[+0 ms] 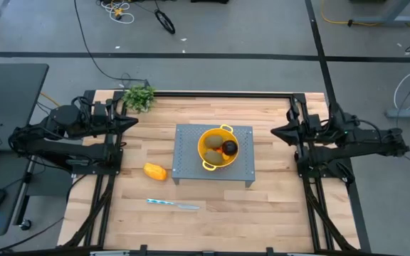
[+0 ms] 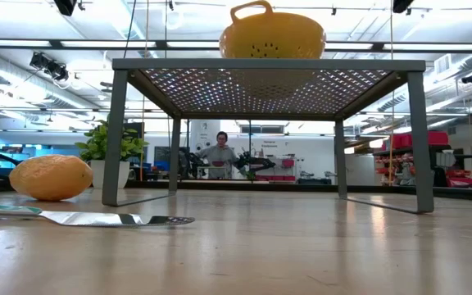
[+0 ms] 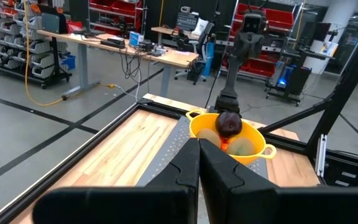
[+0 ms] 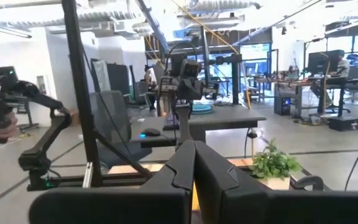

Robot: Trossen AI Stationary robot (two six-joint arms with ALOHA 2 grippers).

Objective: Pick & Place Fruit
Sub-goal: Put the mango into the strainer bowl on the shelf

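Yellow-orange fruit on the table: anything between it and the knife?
No. In the high view only bare wood separates the yellow-orange fruit from the knife; the low view agrees.

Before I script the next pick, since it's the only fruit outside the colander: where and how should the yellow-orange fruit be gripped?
Grip the yellow-orange fruit across its narrow middle, coming straight down from above. It lies flat on the table, apart from the knife and rack, and the left gripper is probably nearer.

Open tabletop surrounds the yellow-orange oblong fruit [image 1: 155,171]; only the raised grey rack [image 1: 188,168] stands beside it.
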